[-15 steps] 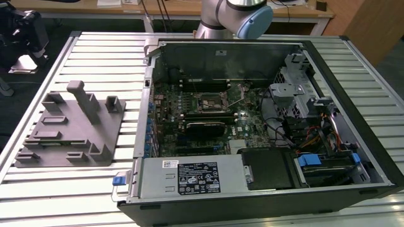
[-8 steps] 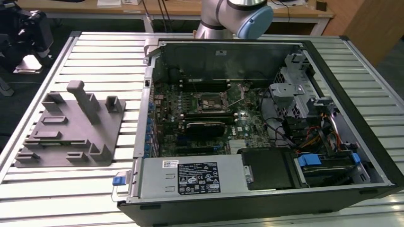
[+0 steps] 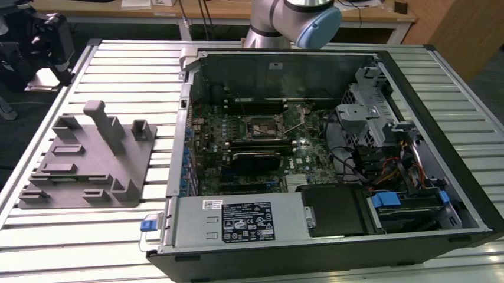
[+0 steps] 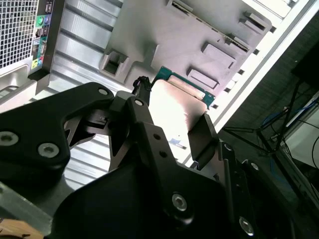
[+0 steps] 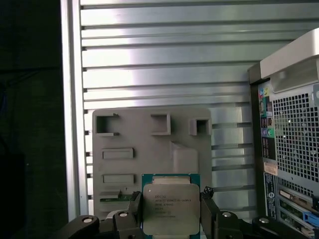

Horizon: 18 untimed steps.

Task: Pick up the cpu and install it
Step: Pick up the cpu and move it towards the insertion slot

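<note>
The gripper is clamped on the cpu by two of its sides, holding the shiny chip flat between its fingers, high over the grey fixture on the tabletop, with the computer just beside that fixture.

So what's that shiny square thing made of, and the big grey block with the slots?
The cpu looks like silver metal on top, with a smooth, slightly shiny finish that catches the light. Its thin green edge is probably circuit board. The grey fixture looks like matte plastic: dull, even grey with no shine, though that is hard to say for sure.
</note>
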Each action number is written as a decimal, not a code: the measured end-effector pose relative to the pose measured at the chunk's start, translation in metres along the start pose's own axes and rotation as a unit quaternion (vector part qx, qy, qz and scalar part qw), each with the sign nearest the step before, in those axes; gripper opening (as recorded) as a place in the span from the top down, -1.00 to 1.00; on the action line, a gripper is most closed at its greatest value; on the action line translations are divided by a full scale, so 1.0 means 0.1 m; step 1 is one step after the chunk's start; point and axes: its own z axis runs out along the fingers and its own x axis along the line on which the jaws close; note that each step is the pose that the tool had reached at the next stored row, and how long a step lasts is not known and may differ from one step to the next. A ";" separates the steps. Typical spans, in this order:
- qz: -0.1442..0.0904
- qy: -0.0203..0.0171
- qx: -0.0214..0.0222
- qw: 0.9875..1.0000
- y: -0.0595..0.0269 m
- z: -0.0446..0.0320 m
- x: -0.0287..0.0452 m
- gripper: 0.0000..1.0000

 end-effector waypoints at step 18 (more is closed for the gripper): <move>0.000 0.000 0.000 1.000 0.026 0.008 -0.232 -0.09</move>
